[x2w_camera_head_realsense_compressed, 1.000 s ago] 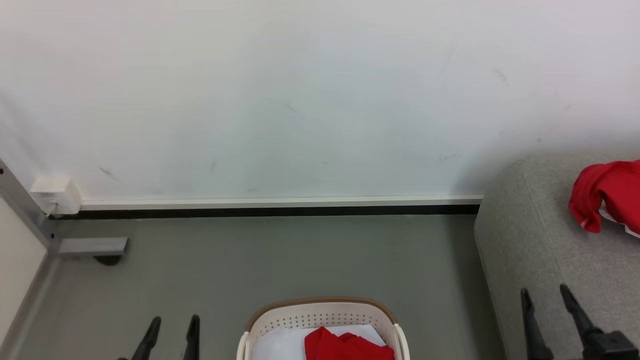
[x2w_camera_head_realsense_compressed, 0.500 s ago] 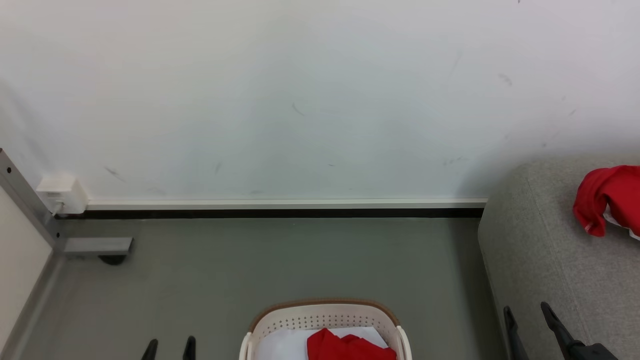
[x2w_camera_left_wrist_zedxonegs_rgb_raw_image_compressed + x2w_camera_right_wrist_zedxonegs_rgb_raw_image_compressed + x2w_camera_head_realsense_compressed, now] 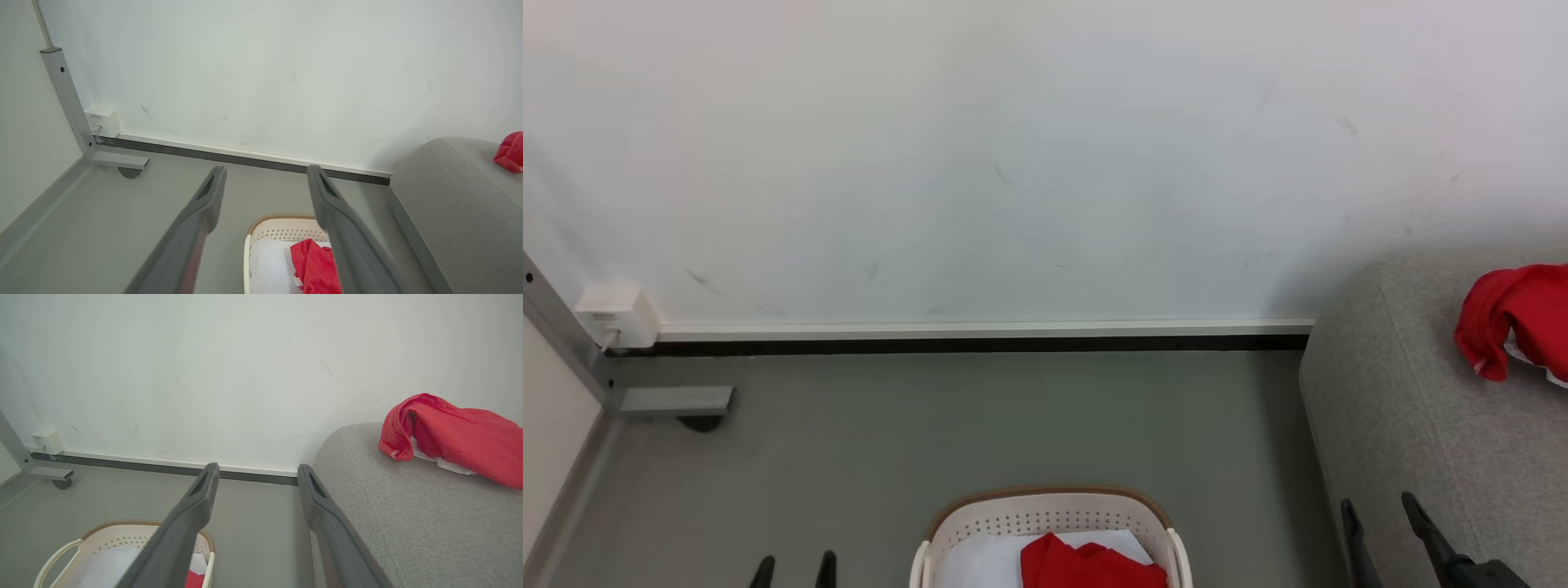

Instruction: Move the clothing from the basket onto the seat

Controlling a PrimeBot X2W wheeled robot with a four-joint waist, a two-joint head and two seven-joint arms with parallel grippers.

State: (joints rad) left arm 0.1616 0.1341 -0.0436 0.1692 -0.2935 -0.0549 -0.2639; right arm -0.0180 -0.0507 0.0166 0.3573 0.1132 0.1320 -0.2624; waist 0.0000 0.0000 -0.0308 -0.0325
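Right gripper, spread and empty, hovers at the seat's edge, clothing already there; left gripper hangs spread too; more waits in the basket.

Look to 6 o'clock in your head view: the basket stands upright, oval, cream-white, with perforated walls and a brown rim. A crumpled red garment lies inside it, toward its 3 o'clock side. At 3 o'clock a second red garment lies bunched on the seat, which is grey, woven and round-edged.
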